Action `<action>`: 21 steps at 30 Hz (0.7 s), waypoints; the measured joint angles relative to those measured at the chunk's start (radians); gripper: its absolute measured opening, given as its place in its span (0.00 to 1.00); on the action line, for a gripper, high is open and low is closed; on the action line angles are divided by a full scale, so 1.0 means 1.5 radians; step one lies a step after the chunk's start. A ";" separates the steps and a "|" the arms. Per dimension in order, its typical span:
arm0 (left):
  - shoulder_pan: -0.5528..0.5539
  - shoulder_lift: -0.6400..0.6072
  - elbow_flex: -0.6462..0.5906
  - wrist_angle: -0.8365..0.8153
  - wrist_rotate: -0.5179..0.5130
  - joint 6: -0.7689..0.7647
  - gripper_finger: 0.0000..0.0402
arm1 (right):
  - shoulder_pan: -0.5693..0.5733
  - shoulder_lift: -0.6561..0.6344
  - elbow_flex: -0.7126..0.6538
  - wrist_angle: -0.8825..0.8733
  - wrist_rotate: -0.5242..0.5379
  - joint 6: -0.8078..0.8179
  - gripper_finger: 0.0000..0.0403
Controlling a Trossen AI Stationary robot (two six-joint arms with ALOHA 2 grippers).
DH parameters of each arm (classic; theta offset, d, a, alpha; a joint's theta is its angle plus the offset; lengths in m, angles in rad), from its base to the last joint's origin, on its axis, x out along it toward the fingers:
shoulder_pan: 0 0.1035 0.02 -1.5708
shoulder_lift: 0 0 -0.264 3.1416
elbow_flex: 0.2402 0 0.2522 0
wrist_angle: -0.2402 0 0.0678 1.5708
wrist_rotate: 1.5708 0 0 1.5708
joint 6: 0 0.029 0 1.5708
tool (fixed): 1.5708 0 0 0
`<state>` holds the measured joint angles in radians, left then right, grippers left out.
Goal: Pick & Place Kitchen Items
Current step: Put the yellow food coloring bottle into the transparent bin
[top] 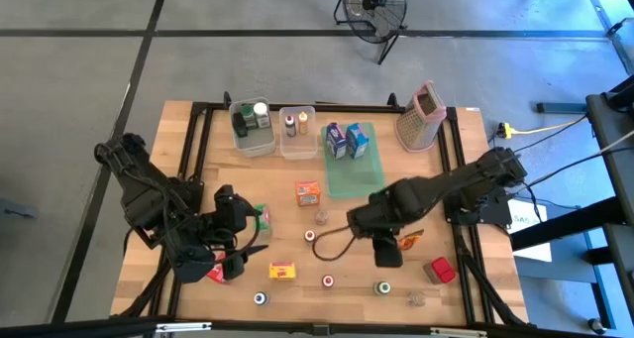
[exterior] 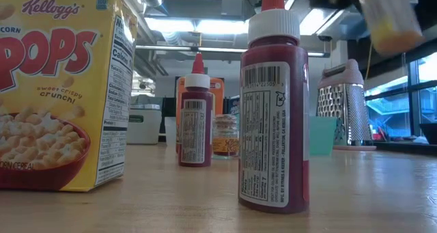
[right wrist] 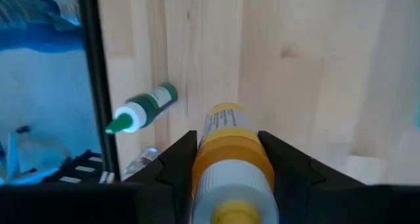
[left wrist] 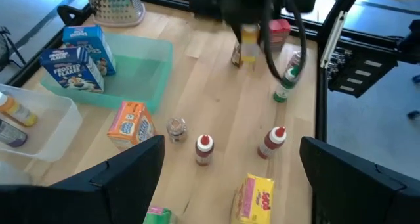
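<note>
My right gripper [right wrist: 226,159] is shut on a yellow-orange squeeze bottle [right wrist: 226,142] with a white cap, held high over the table's right middle [top: 384,247]. In the low view the bottle [exterior: 389,18] shows near the top, far above the wood. A green bottle [right wrist: 144,107] stands upright below it. My left gripper [left wrist: 230,184] stands open at the near left [top: 243,251] with nothing between its fingers. Two red bottles [left wrist: 204,150] [left wrist: 272,142] stand upright; a yellow carton [left wrist: 252,198] and an orange carton [left wrist: 129,124] rest on the wood. My right gripper pinches the bottle's orange upper body [right wrist: 226,155], just under the white cap, between its two fingers [right wrist: 178,161]. The fingers come from above, pointing down, one on each side. The bottle stays upright, cap up, lifted clear of the table.
Two blue cartons [top: 339,140] stand on the green tray [top: 354,174] at the far middle. Two clear bins [top: 253,130] [top: 297,132] and the box grater [top: 420,115] line the far edge. A red packet [top: 442,270] lies near the right. A black frame [top: 461,165] rims the table.
</note>
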<state>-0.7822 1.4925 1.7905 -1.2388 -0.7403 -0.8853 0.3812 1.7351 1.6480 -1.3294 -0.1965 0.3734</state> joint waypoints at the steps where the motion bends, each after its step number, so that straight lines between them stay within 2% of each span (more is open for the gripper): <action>1: -0.004 0.000 0.000 0.000 0.000 -0.005 0.87 | -0.010 0.000 0.023 -0.011 0.001 -0.007 0.36; 9: -0.034 0.000 0.000 0.000 0.001 -0.006 0.87 | -0.107 0.000 0.130 -0.072 0.013 -0.081 0.36; 17: -0.033 -0.001 0.000 -0.001 0.005 0.057 0.87 | -0.228 0.009 0.140 -0.058 0.013 -0.195 0.36; 21: -0.012 -0.013 -0.001 -0.006 0.055 0.095 0.87 | -0.288 0.035 0.150 -0.017 -0.002 -0.258 0.36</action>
<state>-0.8005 1.4733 1.7897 -1.2471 -0.6575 -0.7423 -0.0510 1.7881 1.8725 -1.3556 -0.1992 -0.0135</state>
